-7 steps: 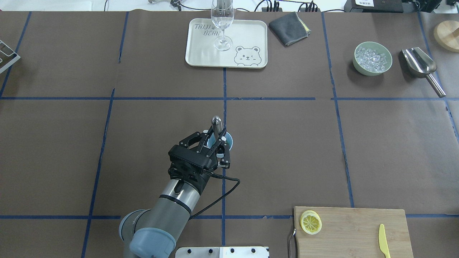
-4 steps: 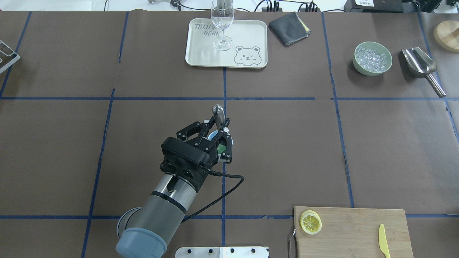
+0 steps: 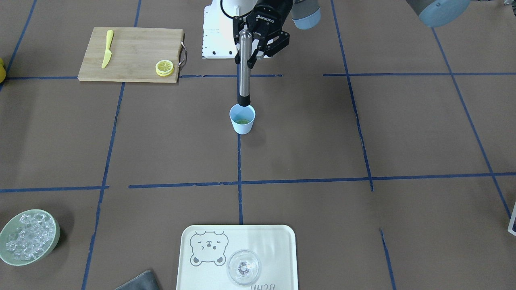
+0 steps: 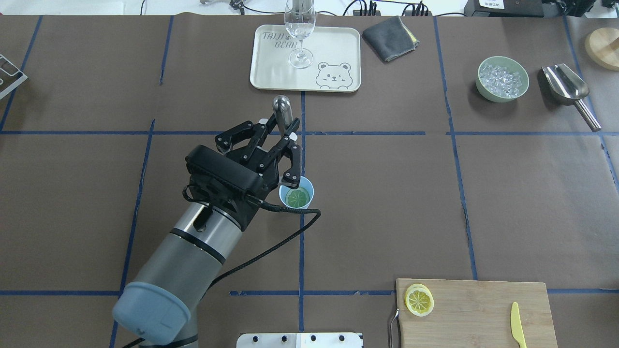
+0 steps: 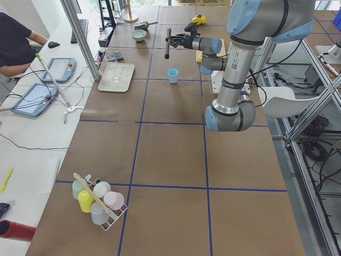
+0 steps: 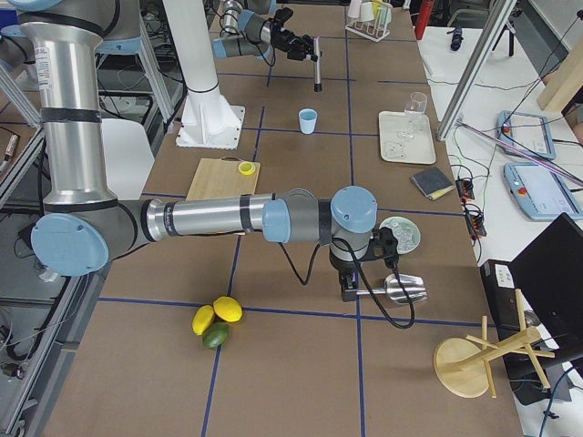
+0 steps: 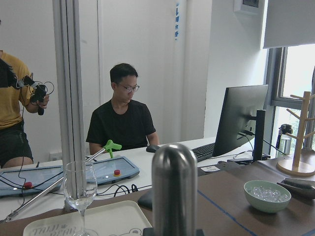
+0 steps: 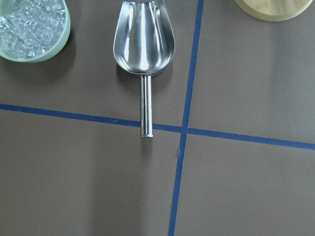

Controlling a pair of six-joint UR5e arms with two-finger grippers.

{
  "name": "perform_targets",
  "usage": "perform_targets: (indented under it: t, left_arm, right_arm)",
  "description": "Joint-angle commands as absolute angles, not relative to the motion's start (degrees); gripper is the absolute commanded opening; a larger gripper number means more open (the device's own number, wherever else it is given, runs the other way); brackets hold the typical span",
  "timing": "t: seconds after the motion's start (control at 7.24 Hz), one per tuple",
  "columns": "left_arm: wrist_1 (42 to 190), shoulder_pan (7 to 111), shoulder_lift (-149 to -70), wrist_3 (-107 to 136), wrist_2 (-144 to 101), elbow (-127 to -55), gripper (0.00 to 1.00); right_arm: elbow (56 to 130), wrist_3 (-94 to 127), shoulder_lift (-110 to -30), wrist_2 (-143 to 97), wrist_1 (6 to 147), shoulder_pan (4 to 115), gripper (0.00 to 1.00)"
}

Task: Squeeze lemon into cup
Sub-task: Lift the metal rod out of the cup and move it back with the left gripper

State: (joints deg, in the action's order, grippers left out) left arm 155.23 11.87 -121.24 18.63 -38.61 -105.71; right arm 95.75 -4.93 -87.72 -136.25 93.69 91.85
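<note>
The lemon slice lies on the left end of the wooden cutting board, near the table's front edge; it also shows in the front-facing view. The light-blue cup stands mid-table with something green inside; it also shows in the front-facing view. My left gripper is shut on a steel muddler, held upright with its black tip just above the cup. My right gripper hovers above a metal scoop at the far right; it is open.
A cream tray with a wine glass stands at the back middle, with a grey cloth beside it. A green bowl of ice is at the back right. A yellow knife lies on the board.
My left gripper has risen and lifted the muddler out of the cup. The cup's green contents now show from overhead. The lemon slice has not moved.
</note>
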Motion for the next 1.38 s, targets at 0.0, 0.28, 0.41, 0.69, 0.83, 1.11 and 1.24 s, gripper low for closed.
perform_targets:
  t: [0.0,0.28,0.41,0.69,0.83,1.11,1.24]
  left_arm:
    - [154.26,16.77,-120.15,18.19,-43.31,-106.08,0.00]
    - [153.99,20.98,-119.97,18.37,-51.02,-106.08,0.00]
    - [151.03,22.48,-119.36,18.37,-53.76,-106.61,0.00]
    - [145.74,26.35,-118.57,18.37,-62.10,-108.10,0.00]
    - [144.16,27.50,-115.95,18.72,-65.53,-109.85,0.00]
    - [141.96,33.10,-112.60,21.60,-76.84,-111.87,0.00]
    - [131.85,36.88,-112.59,21.79,-84.65,-116.67,0.00]
  right_arm:
    - [95.80,-4.92,-87.71,-136.32,93.69,91.85,1.00]
    - [95.98,-4.92,-87.71,-136.32,93.69,91.85,1.00]
    - [95.89,-4.92,-87.71,-136.32,93.69,91.85,1.00]
    - [95.80,-4.92,-87.71,-136.32,93.69,91.85,1.00]
    - [95.80,-4.92,-87.71,-136.32,93.69,91.85,1.00]
    - [95.80,-4.92,-87.71,-136.32,93.69,91.85,1.00]
    - [95.80,-4.92,-87.71,-136.32,93.69,91.85,1.00]
